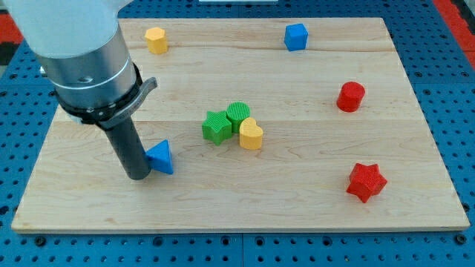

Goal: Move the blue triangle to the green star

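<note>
1. My tip [139, 176] is resting on the board [312, 200] near its left edge, toward the bottom-left corner. The rod has no jaws, so it is neither opening nor closing on anything.
2. The blue triangle [161, 157] is sitting just right of my tip, touching it or nearly so; I cannot tell which.
3. A yellow block [156, 39] is lying near the top edge, toward the top-left corner.
4. The green star [216, 127] is sitting around the board's middle, right of the triangle and apart from it.
5. A green cylinder [239, 114] is touching the star at its upper right, and a yellow heart [251, 135] is pressing against the cylinder only.
6. A blue cube [295, 36] is lying by the top edge.
7. A red cylinder [351, 97] is standing toward the right edge.
8. A red star [367, 182] is lying toward the bottom-right corner.
</note>
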Controlling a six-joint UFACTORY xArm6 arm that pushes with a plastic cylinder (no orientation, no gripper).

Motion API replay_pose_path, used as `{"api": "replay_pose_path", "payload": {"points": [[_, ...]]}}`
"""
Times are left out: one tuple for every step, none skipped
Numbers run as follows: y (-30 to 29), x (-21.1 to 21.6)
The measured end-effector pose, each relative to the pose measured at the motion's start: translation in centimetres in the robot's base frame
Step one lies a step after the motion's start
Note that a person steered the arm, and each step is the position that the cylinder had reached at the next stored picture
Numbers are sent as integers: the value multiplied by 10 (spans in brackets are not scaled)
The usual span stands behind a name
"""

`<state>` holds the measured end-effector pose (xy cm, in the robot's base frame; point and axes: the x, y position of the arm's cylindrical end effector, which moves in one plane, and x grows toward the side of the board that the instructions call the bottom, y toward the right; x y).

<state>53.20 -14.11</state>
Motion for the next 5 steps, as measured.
{"api": "replay_pose_path", "payload": {"points": [[-6,-9],[-4,-20],[17,-20],[35,-20],[49,-20]]}}
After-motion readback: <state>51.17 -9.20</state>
